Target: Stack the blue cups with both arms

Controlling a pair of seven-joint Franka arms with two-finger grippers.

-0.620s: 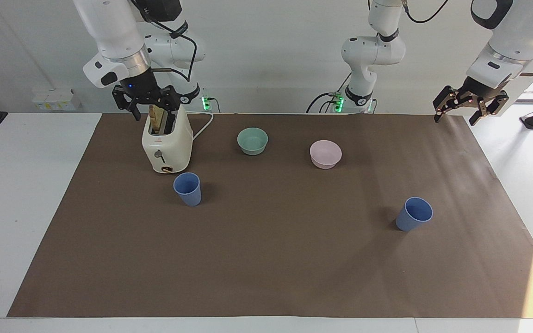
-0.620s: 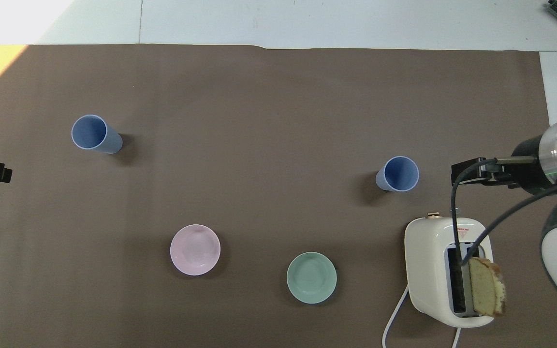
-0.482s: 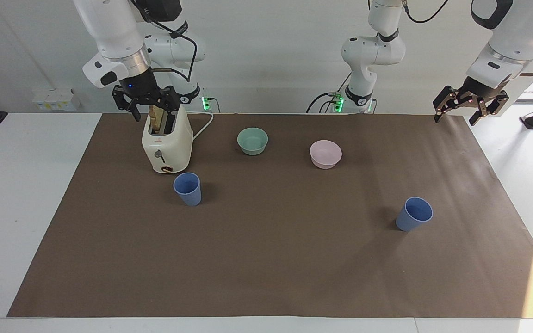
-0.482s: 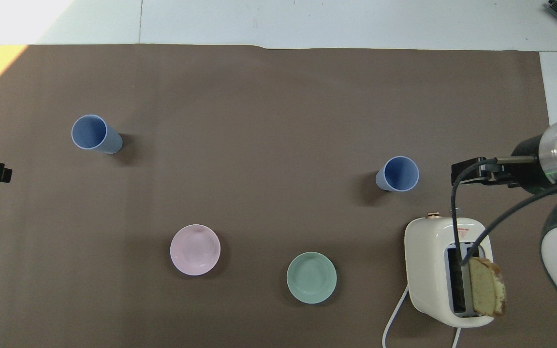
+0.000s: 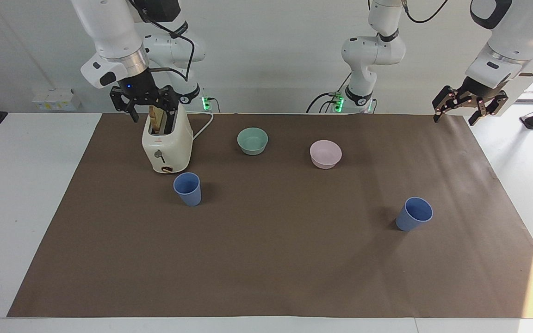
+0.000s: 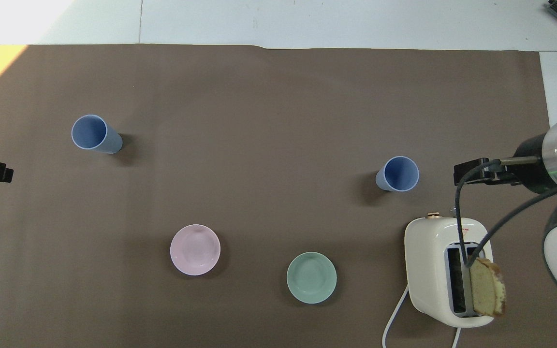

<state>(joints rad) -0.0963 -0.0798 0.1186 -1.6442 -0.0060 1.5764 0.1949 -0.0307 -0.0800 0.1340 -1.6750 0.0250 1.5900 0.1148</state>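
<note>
Our right gripper (image 5: 145, 102) hovers over the cream toaster (image 5: 167, 143), fingers spread and empty — the left gripper (image 5: 467, 104) waits, also released. Both matte blue plastic cups (image 5: 187, 188) (image 5: 414, 213) stand untouched, well apart; stacking not begun.

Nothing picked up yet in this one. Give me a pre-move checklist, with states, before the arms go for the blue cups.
1. Blue cup near the toaster upright, mouth up: ok.
2. Blue cup toward the left arm's end upright, untouched: ok.
3. Left gripper open, empty, over the mat's corner: ok.
4. Right gripper open, empty, above the toaster: ok.
5. Right gripper's clearance from the bread slice: cannot tell.
6. Bowls nearer the robots than both cups: ok.
</note>
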